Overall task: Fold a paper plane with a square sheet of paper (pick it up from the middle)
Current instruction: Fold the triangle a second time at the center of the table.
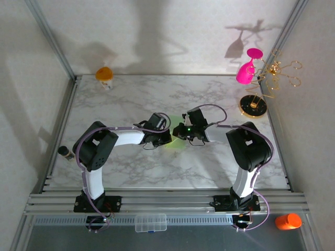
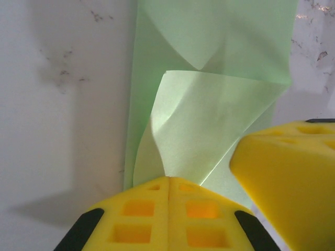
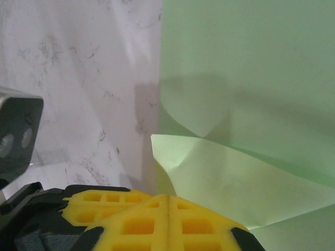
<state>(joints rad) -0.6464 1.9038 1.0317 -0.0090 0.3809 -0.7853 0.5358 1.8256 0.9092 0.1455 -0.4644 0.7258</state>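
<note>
Pale green square sheet of paper (image 2: 225,47) is curling one flap (image 2: 209,120) upward. Your left end effector (image 2: 168,180) and right end effector (image 3: 167,197), both fully closed, are pinching it. Overhead, arms (image 1: 128,137) are hiding flap.

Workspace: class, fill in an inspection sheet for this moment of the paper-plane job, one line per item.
Surface: white marble table, no spills seen.
Job's things: square sheet of paper, pale green, lying at the table's centre with one flap raised; not yet a plane.
Clutter: orange-lidded jar far left; pink glass hanging from gold stand far right; clear box and orange object beyond the near edge.
Tools: left tool shut on the raised flap; right tool shut, apparently on the same flap.
Cables: purple cables run along both arms, no snag seen.
Surroundings: pale walls, metal frame rails.
</note>
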